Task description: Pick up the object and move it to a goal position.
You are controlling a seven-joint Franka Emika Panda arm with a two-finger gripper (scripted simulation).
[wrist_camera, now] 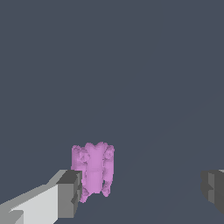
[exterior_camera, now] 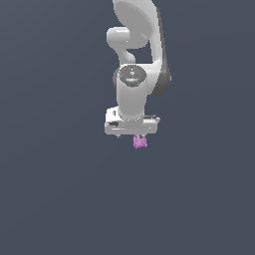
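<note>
Here, spread wide, white gripper (wrist_camera: 140, 190) with the tiny pink-purple object (wrist_camera: 93, 169) right beside one dark fingertip (wrist_camera: 70, 192), well apart from the other, and poking out just under the hand in the exterior view.

I see only a plain dark grey-blue surface (exterior_camera: 55, 199); whether the pink-purple object (exterior_camera: 140, 142) rests on it, I cannot tell.
</note>
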